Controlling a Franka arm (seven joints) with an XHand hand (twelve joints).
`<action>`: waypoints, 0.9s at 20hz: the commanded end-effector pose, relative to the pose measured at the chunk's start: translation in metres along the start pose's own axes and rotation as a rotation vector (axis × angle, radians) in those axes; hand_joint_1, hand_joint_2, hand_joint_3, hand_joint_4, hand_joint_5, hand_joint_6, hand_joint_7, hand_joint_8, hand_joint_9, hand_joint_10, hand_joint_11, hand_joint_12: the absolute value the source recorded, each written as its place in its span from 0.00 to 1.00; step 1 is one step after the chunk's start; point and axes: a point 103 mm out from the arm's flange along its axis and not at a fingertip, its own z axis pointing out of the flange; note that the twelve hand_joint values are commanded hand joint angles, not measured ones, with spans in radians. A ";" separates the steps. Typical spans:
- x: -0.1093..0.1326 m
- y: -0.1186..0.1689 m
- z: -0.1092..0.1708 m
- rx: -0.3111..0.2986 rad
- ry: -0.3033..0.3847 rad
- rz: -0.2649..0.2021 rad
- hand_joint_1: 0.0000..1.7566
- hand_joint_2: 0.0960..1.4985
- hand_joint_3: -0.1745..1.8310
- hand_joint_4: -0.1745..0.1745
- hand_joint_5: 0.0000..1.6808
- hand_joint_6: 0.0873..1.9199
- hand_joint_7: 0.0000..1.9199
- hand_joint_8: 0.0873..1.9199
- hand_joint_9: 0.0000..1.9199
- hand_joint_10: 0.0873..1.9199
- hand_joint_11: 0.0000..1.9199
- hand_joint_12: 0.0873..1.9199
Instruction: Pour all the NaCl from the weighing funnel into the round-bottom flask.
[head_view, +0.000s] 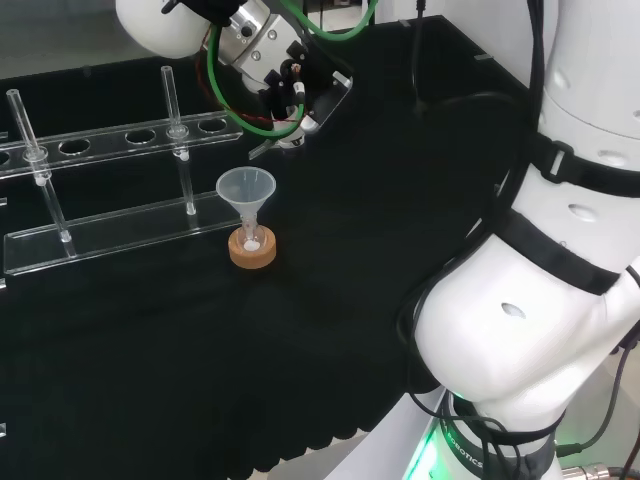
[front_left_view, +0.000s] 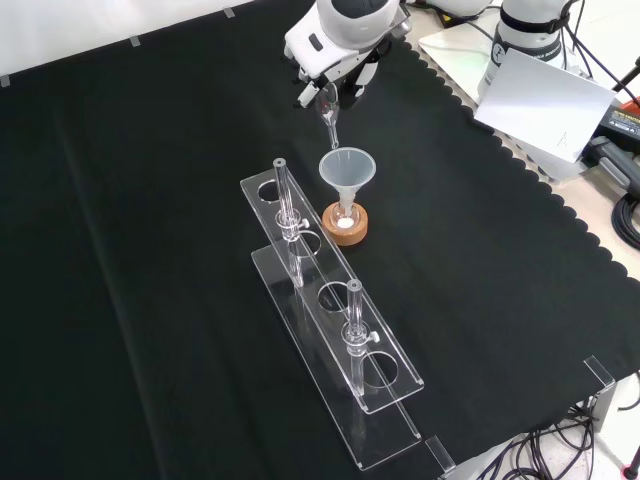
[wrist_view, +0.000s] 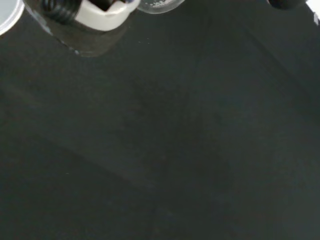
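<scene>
The round-bottom flask (head_view: 252, 238) stands in a cork ring (head_view: 252, 252) with a clear plastic funnel (head_view: 246, 188) in its neck. White powder lies in the flask's bottom (front_left_view: 345, 224). In the head view the hand (head_view: 292, 82) hangs above and to the right of the funnel. Its fingers are curled round the clear weighing funnel (head_view: 264, 149), which is tilted with its spout down. In the front view the hand (front_left_view: 340, 45) holds the weighing funnel's spout (front_left_view: 328, 120) just above the far rim of the plastic funnel (front_left_view: 347, 168). A fingertip (wrist_view: 97, 14) shows in the wrist view.
A clear acrylic rack (head_view: 110, 232) with two upright glass tubes stands to the left of the flask in the head view, and in front of the cork ring (front_left_view: 345, 226) in the front view (front_left_view: 340, 340). The cloth's scalloped edge (front_left_view: 520, 170) runs along the front view's right.
</scene>
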 end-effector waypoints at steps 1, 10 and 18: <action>-0.013 0.004 0.021 0.002 0.173 -0.023 0.62 0.50 0.32 1.00 0.70 0.38 0.74 0.06 0.84 0.00 0.68 0.34; -0.019 0.007 0.029 0.012 0.255 -0.029 0.62 0.50 0.32 1.00 0.70 0.38 0.74 0.06 0.84 0.00 0.68 0.34; -0.025 0.007 0.034 0.016 0.305 -0.024 0.62 0.50 0.32 1.00 0.70 0.38 0.74 0.06 0.84 0.00 0.68 0.34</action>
